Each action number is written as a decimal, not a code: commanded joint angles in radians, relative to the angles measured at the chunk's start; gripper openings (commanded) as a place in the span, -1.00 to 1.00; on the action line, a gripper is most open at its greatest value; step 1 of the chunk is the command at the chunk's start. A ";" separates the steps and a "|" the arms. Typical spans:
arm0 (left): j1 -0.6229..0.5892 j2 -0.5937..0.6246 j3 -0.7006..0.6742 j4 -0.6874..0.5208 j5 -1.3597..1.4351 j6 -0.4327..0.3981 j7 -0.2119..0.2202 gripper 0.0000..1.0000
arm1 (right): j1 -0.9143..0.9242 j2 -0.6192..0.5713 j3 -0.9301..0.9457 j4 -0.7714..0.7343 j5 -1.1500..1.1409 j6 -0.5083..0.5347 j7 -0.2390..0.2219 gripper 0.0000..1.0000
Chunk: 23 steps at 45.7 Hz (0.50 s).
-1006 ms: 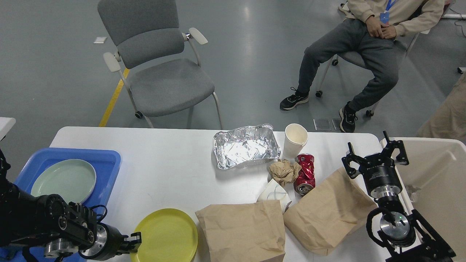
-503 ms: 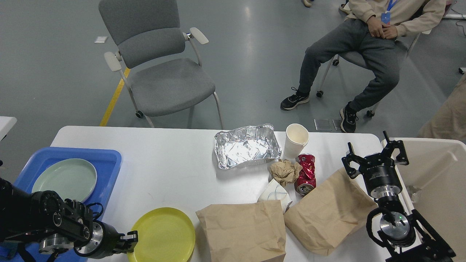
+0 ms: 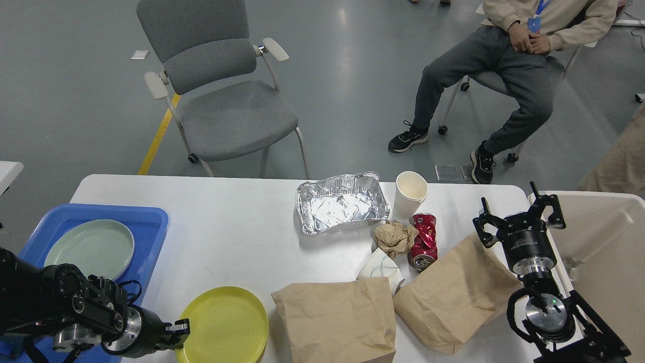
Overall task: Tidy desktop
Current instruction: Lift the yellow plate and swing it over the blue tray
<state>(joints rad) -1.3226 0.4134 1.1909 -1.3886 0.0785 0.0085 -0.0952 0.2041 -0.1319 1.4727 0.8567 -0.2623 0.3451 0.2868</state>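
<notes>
Head view shows the white tabletop (image 3: 232, 227) filling the near half of the scene, and the tidying looks barely under way. One pale green plate (image 3: 89, 248) already sits in the blue tray (image 3: 151, 222) at the left edge. A yellow plate (image 3: 224, 325) lies at the near edge, and the left claw (image 3: 177, 333) is right at its rim; I cannot tell whether its fingers pinch the rim. Rubbish remains: a foil tray (image 3: 342, 204), a paper cup (image 3: 409, 194), a crushed red can (image 3: 422, 239), crumpled paper (image 3: 393, 237) and two brown paper bags (image 3: 337, 320). The right claw (image 3: 519, 219) hovers spread apart, holding nothing, beside the cream bin (image 3: 604, 242) on the right. Beyond, on grey floor, stand an empty grey chair (image 3: 227, 101) and a seated person (image 3: 509, 65).
</notes>
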 commanded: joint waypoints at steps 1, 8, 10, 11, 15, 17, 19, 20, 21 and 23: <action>-0.085 0.044 0.033 -0.050 0.001 -0.050 0.000 -1.00 | 0.000 0.000 0.000 -0.001 0.000 0.000 0.000 1.00; -0.279 0.110 0.130 -0.127 0.000 -0.157 -0.001 -1.00 | 0.000 0.000 0.000 -0.001 0.000 0.000 0.000 1.00; -0.340 0.122 0.157 -0.157 0.000 -0.189 0.000 -1.00 | 0.000 0.000 0.000 -0.001 0.000 0.000 0.000 1.00; -0.374 0.128 0.171 -0.171 0.000 -0.205 0.000 -1.00 | 0.000 0.000 0.000 -0.001 0.000 0.000 0.000 1.00; -0.507 0.140 0.225 -0.223 0.000 -0.262 -0.001 -1.00 | 0.000 0.000 0.000 -0.001 0.000 0.000 0.000 1.00; -0.573 0.140 0.249 -0.247 -0.003 -0.301 -0.003 -1.00 | 0.000 0.000 0.000 -0.001 0.000 0.000 0.000 1.00; -0.639 0.140 0.268 -0.260 -0.005 -0.347 -0.004 -1.00 | 0.001 -0.002 0.000 -0.001 0.000 0.000 0.000 1.00; -0.668 0.140 0.274 -0.266 -0.008 -0.375 -0.004 -1.00 | 0.000 -0.002 0.000 -0.001 0.000 0.000 0.000 1.00; -0.696 0.139 0.280 -0.270 -0.011 -0.402 -0.006 -1.00 | 0.000 -0.002 0.001 -0.001 0.000 0.000 0.000 1.00; -0.748 0.134 0.288 -0.273 -0.019 -0.461 -0.008 -1.00 | 0.001 -0.002 0.000 -0.001 0.000 0.000 0.000 1.00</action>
<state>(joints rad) -1.9318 0.5530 1.4469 -1.6393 0.0734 -0.3251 -0.0993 0.2042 -0.1321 1.4728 0.8562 -0.2623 0.3452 0.2869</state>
